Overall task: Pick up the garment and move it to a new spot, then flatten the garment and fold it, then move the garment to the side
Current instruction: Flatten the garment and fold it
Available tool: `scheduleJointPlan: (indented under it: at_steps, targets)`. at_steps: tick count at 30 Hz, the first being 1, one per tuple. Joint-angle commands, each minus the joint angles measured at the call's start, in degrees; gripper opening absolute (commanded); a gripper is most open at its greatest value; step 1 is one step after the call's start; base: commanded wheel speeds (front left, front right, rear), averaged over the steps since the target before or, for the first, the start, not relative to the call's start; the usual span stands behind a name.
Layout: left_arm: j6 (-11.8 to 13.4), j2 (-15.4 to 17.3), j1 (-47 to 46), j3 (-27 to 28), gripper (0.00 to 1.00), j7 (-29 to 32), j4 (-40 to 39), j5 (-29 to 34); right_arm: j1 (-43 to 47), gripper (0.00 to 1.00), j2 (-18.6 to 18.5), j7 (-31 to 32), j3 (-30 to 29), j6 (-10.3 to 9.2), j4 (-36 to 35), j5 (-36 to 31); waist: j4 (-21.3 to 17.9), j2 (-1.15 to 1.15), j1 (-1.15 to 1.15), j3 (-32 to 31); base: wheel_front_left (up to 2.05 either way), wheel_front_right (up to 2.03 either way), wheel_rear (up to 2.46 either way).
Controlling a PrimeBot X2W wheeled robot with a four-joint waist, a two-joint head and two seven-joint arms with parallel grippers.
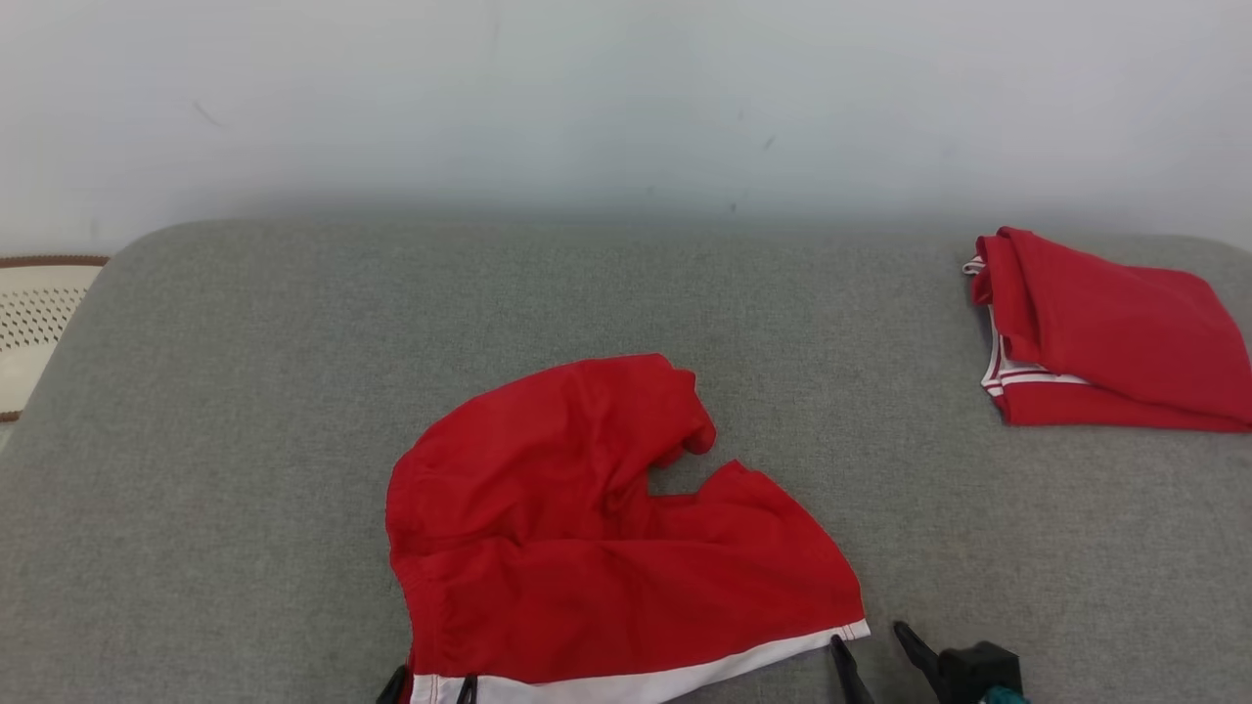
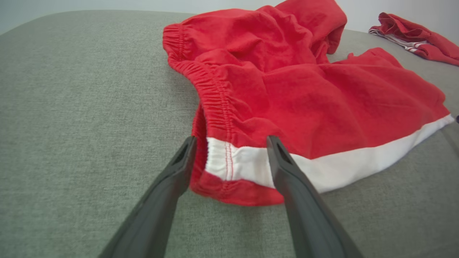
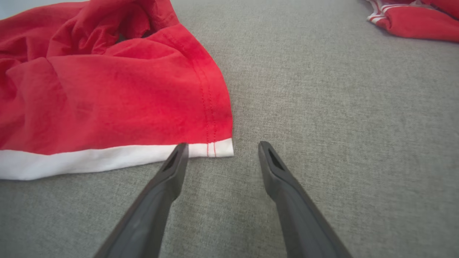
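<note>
A red pair of shorts (image 1: 587,548) with a white side stripe lies crumpled on the grey padded surface (image 1: 245,440), its stripe along the near edge. My left gripper (image 1: 430,684) is open at the near left corner. In the left wrist view the elastic waistband end (image 2: 229,161) sits between the spread fingers of that gripper (image 2: 231,139). My right gripper (image 1: 869,636) is open at the near right corner. In the right wrist view the left finger of that gripper (image 3: 223,144) touches the white hem, and its corner lies between the tips.
A second red garment (image 1: 1105,332), folded, with white trim, rests at the far right of the surface. A pale perforated object (image 1: 39,313) stands off the left edge. A white wall (image 1: 626,98) rises behind. Bare grey surface lies left and right of the shorts.
</note>
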Motion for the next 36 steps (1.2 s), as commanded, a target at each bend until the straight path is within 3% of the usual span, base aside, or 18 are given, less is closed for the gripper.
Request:
scheduleJointPlan:
  at_steps: [1,4,5,6,7,8,16,21,24,31,36]
  targets:
    - [0.57,0.0,-0.72,0.0,1.0,-0.21,0.8,0.14,-1.15,1.0,-0.04,-0.63,0.43,0.01,1.13,-0.03,0.26,0.0,0.0,0.77,0.0,0.0,0.0]
    - [0.12,-0.21,-2.93,-0.77,1.0,-0.21,3.94,-0.26,-5.02,1.0,0.45,-0.81,2.58,0.01,7.36,0.9,0.77,0.0,0.0,1.66,0.0,0.0,0.0]
    - [0.08,-0.21,-3.29,-1.08,0.8,-0.21,4.42,-0.24,-5.75,1.0,0.54,-0.82,2.95,0.01,8.6,1.08,0.89,0.0,0.0,1.79,0.0,0.0,0.0]
    - [0.19,-0.27,-3.76,-1.51,0.06,-0.21,4.63,-0.17,-6.83,0.24,0.86,-1.26,3.4,0.01,10.76,1.61,1.05,0.0,0.0,1.88,0.0,0.0,0.0]
    - [0.26,-0.28,-3.75,-1.68,0.0,-0.21,4.61,-0.22,-7.26,0.09,0.91,-1.44,3.64,0.01,11.79,1.85,1.13,0.0,0.0,1.89,0.0,0.0,0.0]
    - [0.29,-0.3,-3.74,-1.84,0.0,-0.21,4.52,-0.29,-7.62,0.0,1.01,-1.71,3.8,0.01,12.69,2.05,1.21,0.0,0.0,1.89,0.0,0.0,0.0]
    - [0.32,-0.34,-1.84,-1.46,0.0,-0.21,1.53,-0.67,-9.05,0.0,1.5,-3.81,4.27,-0.01,15.84,4.43,1.41,0.0,0.0,1.19,0.0,0.0,0.0]
    - [0.15,-0.35,-0.16,-0.51,0.0,-0.21,-3.9,-0.9,-7.34,0.0,2.0,-4.65,2.87,0.0,10.74,9.61,1.49,0.0,0.0,0.68,0.0,0.0,0.0]
    - [-0.54,0.33,-0.59,0.18,0.0,-0.21,-7.13,-0.61,-7.35,0.0,0.27,-4.48,3.72,0.0,5.97,12.01,1.42,0.0,0.0,0.81,0.0,0.0,0.0]
    - [-4.06,4.62,-11.7,0.0,0.0,0.75,-9.8,1.17,-15.03,0.0,-3.49,-0.7,5.92,0.0,-4.06,14.95,0.42,0.0,0.0,3.1,0.0,0.0,0.0]
    - [-6.76,8.52,-26.66,-0.44,0.0,5.12,-8.01,0.58,-28.53,0.0,-4.37,2.74,7.75,0.01,-4.24,17.15,-0.95,0.0,0.0,8.29,0.0,0.0,0.0]
